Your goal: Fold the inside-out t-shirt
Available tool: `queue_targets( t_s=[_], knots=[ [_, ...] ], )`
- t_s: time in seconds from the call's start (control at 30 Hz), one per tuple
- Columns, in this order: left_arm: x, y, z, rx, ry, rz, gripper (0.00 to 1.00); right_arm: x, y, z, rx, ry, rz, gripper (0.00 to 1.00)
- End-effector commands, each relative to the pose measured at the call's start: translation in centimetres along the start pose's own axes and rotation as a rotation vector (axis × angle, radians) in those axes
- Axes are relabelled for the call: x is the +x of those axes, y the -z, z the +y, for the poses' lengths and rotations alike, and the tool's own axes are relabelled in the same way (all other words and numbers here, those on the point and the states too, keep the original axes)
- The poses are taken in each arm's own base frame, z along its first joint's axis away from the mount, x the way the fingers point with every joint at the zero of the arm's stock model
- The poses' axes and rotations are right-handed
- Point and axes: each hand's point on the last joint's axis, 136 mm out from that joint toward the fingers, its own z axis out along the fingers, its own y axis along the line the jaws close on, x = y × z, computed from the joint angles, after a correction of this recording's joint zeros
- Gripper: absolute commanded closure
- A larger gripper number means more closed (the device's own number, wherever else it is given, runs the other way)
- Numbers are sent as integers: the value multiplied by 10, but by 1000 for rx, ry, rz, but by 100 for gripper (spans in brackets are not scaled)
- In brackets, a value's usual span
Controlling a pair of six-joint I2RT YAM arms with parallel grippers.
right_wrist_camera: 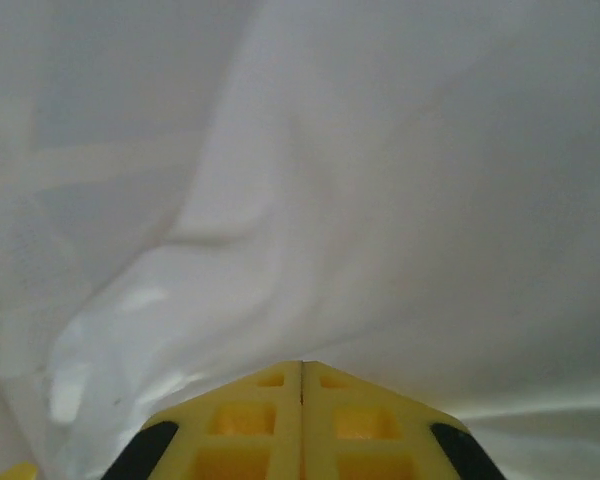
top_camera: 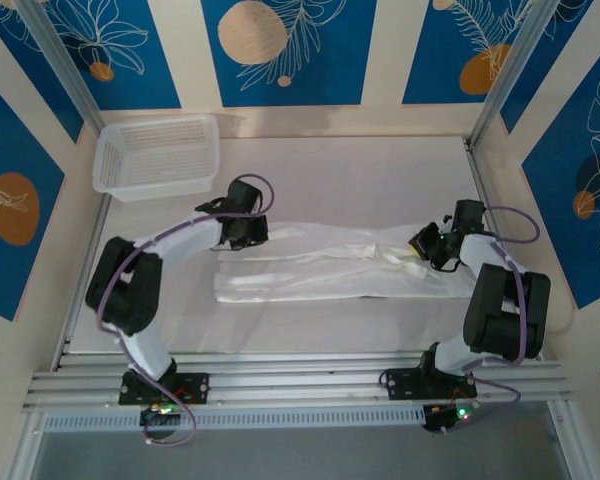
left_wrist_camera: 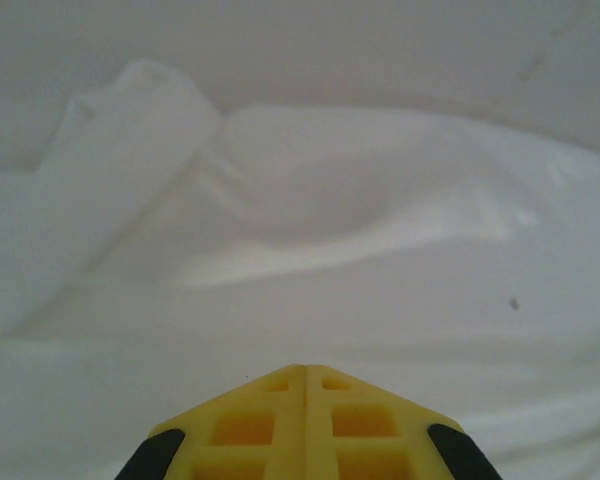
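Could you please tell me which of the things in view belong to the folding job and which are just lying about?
Part of the job:
white t-shirt, lying in a long strip across the table
left gripper, shut on its left end
right gripper, closing on its right end

Just lying about:
white mesh basket, at the table's far left corner

t-shirt thin shiny cloth, v. wrinkled; basket plastic mesh.
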Motion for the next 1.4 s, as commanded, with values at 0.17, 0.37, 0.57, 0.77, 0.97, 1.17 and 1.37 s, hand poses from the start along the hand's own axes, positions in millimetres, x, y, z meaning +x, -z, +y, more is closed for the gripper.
queue_targets(
  t_s=[0.17,0.37,0.57,0.77,0.97,1.17,1.37],
  knots=[
    [-20,-63,6,-130,34,35,100,11,-14,-39,213,-45,55,95],
    [-56,-106,6,-170,50,12,100,40,-26,-38,263,-48,161,99],
    [-108,-157,-27,-68,38,12,100,87,-28,-20,229,-148,252,99],
    [-148,-183,-58,72,145,-44,100,163,-33,-3,196,-205,351,96],
    [-174,-165,-91,200,187,-126,100,261,-59,46,138,-60,529,91],
    [-193,-77,-108,168,71,-183,100,250,-45,88,51,172,507,93],
    [-159,-16,-57,-32,-45,-195,100,214,-10,67,3,382,357,100]
  ],
)
